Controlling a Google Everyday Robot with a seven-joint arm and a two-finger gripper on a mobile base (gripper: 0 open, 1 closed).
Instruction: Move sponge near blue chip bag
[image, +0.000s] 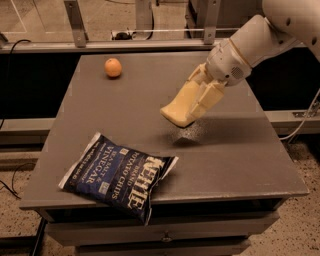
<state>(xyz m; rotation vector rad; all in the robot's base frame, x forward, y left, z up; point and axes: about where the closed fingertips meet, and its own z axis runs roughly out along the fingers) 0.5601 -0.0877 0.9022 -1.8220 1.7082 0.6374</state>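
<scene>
The pale yellow sponge (176, 110) hangs in the air above the middle of the grey table (235, 150), held by my gripper (196, 101). The gripper comes in from the upper right on a white arm, and its cream fingers (206, 96) are shut on the sponge's upper right part. The sponge's shadow lies on the table just below it. The blue chip bag (117, 173) lies flat at the table's front left, its lower corner over the front edge. The sponge is up and to the right of the bag, clearly apart from it.
A round orange fruit (113, 67) sits at the table's back left. A metal rail and posts (145, 44) run behind the table. Cables lie on the floor at the left and right.
</scene>
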